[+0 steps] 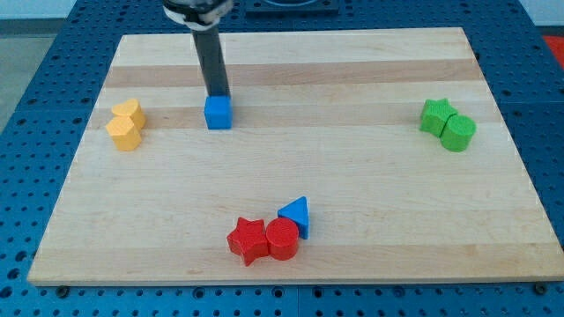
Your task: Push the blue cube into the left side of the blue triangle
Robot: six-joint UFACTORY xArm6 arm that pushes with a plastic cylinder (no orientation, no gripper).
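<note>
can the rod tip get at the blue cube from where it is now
Probably yes: my tip is right at the blue cube's top edge, seemingly touching, with nothing between them.

the board (352, 176) is pale wood, smooth, with lengthwise grain and a darker strip in the upper part of the frame. the blue cube (218, 113), blue triangle (297, 214), red blocks (264, 239), yellow blocks (127, 124) and green blocks (448, 124) look like matt plastic. the rod above my tip (217, 94) is dark with a dull sheen. the surrounding blue base (35, 62) is perforated.
</note>
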